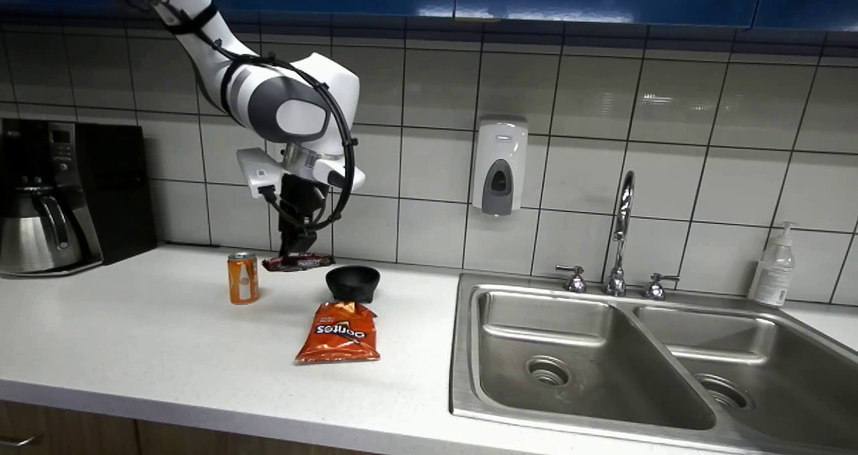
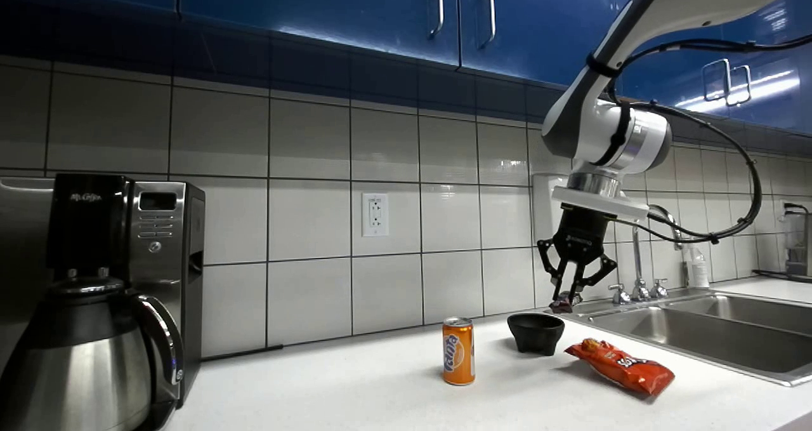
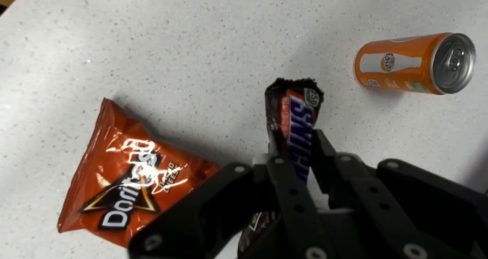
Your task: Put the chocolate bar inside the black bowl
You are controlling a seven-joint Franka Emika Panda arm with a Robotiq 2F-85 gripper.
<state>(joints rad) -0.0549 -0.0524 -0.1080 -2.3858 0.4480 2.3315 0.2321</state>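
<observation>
The chocolate bar (image 1: 310, 262) is slim and dark brown with a reddish mark. It also shows in an exterior view (image 2: 561, 306) and in the wrist view (image 3: 293, 114). My gripper (image 3: 295, 146) is shut on its middle, and the bar's ends stick out on both sides. The gripper (image 1: 293, 248) holds it above the counter, in both exterior views. The small black bowl (image 1: 352, 285) stands on the counter close to the bar; it also shows in an exterior view (image 2: 536, 334). The bar is beside and above the bowl. In the wrist view the bowl is hidden or out of view.
An orange can (image 1: 242, 278) stands upright near the bowl. An orange-red snack bag (image 1: 340, 334) lies in front of the bowl. A coffee maker (image 2: 95, 291) stands at the counter's far end. A metal sink (image 1: 462, 348) is on the opposite side. A tiled wall (image 1: 432, 230) runs behind.
</observation>
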